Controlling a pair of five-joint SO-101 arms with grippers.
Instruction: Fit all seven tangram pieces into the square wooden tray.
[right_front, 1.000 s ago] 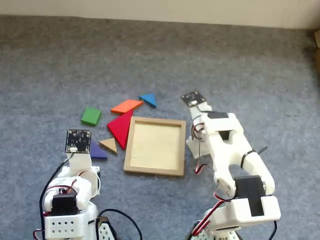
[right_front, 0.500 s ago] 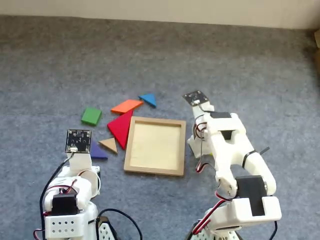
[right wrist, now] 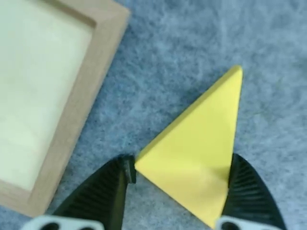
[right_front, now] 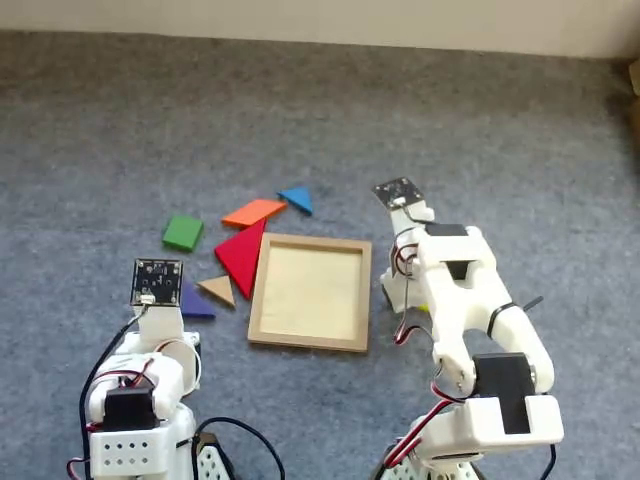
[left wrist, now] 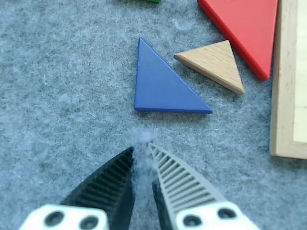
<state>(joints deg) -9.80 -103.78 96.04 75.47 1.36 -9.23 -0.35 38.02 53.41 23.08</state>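
The square wooden tray [right_front: 308,341] lies flat on the grey carpet [right_front: 500,130], between the two arms. All the pieces I can see lie outside it.

The right gripper [right wrist: 180,170] is down low, just to the right of the tray. It is grasping the yellow triangle [right wrist: 196,143]. One black finger [right wrist: 112,189] presses on one side of it and the other finger presses on the other side. The yellow triangle is near the tray's right edge, with a strip of carpet between them.

The left gripper [left wrist: 142,149] hangs near the carpet, on the near left of the tray. Its two fingers are clenched almost together and hold nothing. Just past its tips lies the dark blue triangle [left wrist: 160,86], flat on the carpet. The tan triangle [left wrist: 213,62] is just beside it, on the tray side, not touching it.

The big red triangle [right_front: 243,255] lies right up against the tray's left edge. The green square [right_front: 182,233] sits farther left. The orange piece [right_front: 253,212] and the small blue triangle [right_front: 296,199] lie just past the tray's far left corner, side by side.
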